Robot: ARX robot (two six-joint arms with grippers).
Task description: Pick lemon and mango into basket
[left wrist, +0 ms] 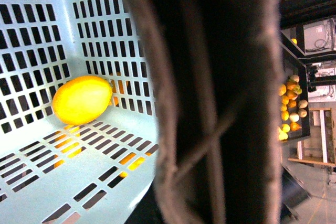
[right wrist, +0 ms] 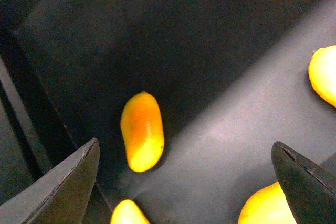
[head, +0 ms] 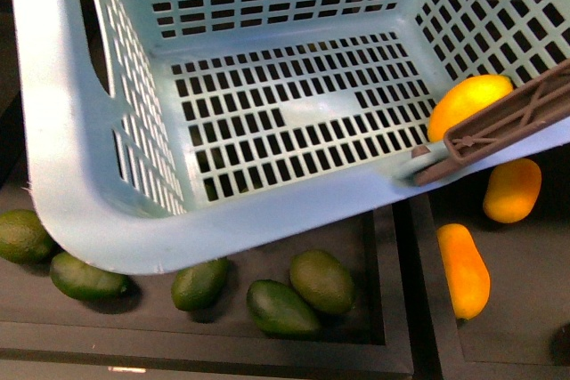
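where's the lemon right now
The lemon lies inside the basket, in its right-hand corner in the front view, just behind the brown handle.

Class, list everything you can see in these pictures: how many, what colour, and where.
basket: one, pale teal, filling the upper front view.
handle: one, brownish, lying across the basket's right rim.
lemon: one, yellow-orange, inside the basket, right corner.
mangoes: two in the front view, orange, on the dark tray right of the basket.
green fruits: five, dark green, on the tray by the basket's near edge.
trays: two, black, side by side.
right tool: one, dark, open, above a mango.
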